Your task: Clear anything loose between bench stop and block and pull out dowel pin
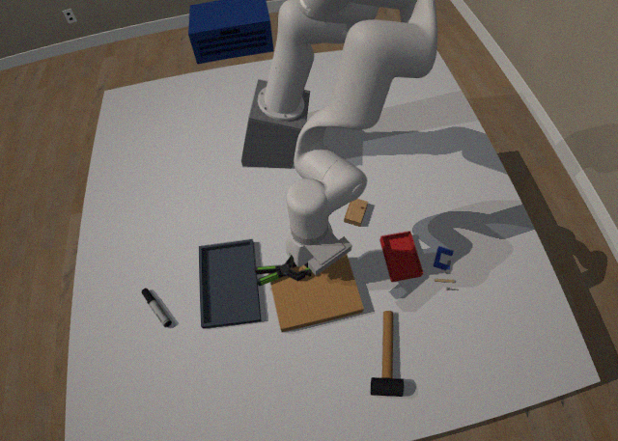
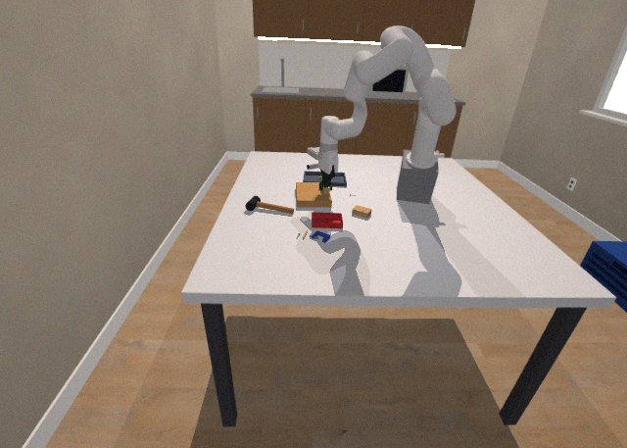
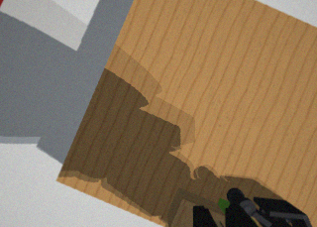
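Note:
My gripper point(image 1: 303, 268) is shut on the spring clamp point(image 1: 275, 269), a black clamp with green handles. I hold it just above the far left corner of the bench board point(image 1: 318, 296), beside the grey tray. The clamp's black jaws and a green tip show at the bottom of the wrist view point(image 3: 239, 208), over the board point(image 3: 208, 88). A small wooden block point(image 1: 355, 211) lies on the table off the board, behind my wrist. A thin wooden pin point(image 1: 444, 280) lies on the table right of the red box. The bench stop is hidden under my wrist.
A grey tray point(image 1: 229, 283) lies left of the board. A red box point(image 1: 401, 255) and a blue C-shaped piece point(image 1: 438, 258) stand to its right, with a small screw point(image 1: 452, 289) nearby. A hammer point(image 1: 387, 354) lies in front, a marker point(image 1: 156, 307) at the left, and a blue toolbox point(image 1: 230, 26) on the floor behind.

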